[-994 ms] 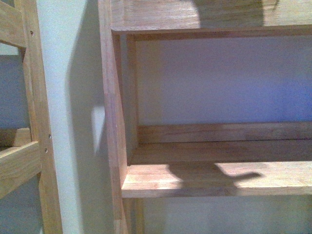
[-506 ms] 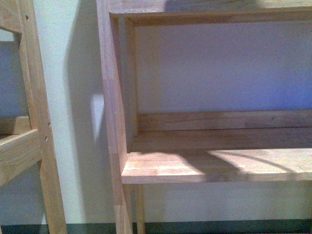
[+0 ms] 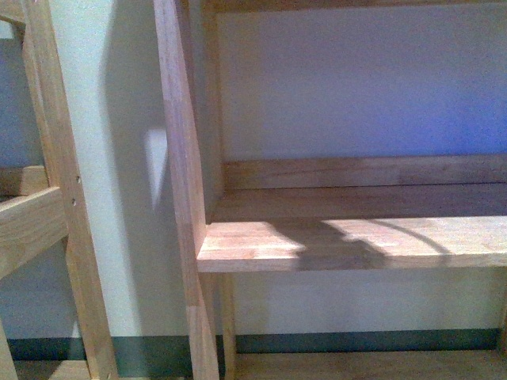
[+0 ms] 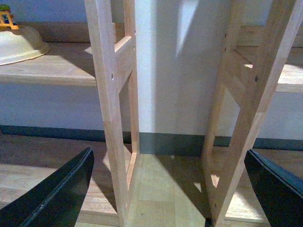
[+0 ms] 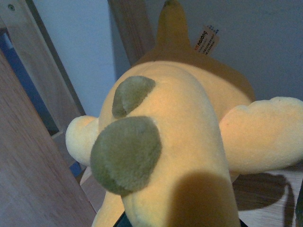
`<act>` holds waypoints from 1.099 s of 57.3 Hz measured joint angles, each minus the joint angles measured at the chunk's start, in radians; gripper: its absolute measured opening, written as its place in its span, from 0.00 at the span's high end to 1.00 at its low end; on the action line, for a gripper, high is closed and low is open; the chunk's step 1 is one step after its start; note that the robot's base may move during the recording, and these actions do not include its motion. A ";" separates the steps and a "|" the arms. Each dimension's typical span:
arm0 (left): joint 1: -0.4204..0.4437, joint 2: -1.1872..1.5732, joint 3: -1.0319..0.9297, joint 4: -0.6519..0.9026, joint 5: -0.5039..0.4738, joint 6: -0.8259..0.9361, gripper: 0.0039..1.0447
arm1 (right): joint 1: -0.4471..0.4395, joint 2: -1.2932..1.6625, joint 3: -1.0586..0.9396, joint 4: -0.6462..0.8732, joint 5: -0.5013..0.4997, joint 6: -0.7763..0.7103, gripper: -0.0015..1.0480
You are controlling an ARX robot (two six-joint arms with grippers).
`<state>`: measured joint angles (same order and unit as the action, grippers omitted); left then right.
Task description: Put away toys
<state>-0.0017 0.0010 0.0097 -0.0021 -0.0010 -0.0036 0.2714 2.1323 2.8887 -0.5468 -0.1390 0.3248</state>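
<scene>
The orange-yellow plush animal [image 5: 189, 118] fills the right wrist view, with two olive-brown bumps [image 5: 125, 153] on its head, a pale stubby limb [image 5: 265, 132] and a sewn tag [image 5: 207, 39]. My right gripper is shut on the plush animal, and its fingers are hidden beneath the body. In the left wrist view my left gripper [image 4: 168, 189] stands open, its black fingers [image 4: 57, 194] wide apart over the wooden floor with nothing between them. The front view shows neither arm nor the toy.
A wooden shelf board [image 3: 348, 241] with a shadow on it lies ahead, with an upright post [image 3: 186, 198] at its left end and another wooden frame [image 3: 55, 206] further left. Two uprights [image 4: 111, 109] [image 4: 246, 104] stand before the left gripper. A cream bowl [image 4: 19, 45] sits on a side shelf.
In the front view the shelf has risen in the picture and the dark baseboard has come into sight below. The shadow on the shelf board has changed shape.
</scene>
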 joint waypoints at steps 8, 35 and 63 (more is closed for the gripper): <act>0.000 0.000 0.000 0.000 0.000 0.000 0.06 | -0.003 0.032 0.000 0.018 -0.017 0.003 0.93; 0.000 0.000 0.000 0.000 0.000 0.000 0.06 | -0.029 0.100 0.000 0.118 -0.187 0.220 0.93; 0.000 0.000 0.000 0.000 0.000 0.000 0.06 | -0.029 0.115 0.000 0.159 -0.252 0.394 0.90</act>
<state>-0.0017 0.0010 0.0097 -0.0021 -0.0010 -0.0036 0.2420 2.2475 2.8887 -0.3878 -0.3912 0.7193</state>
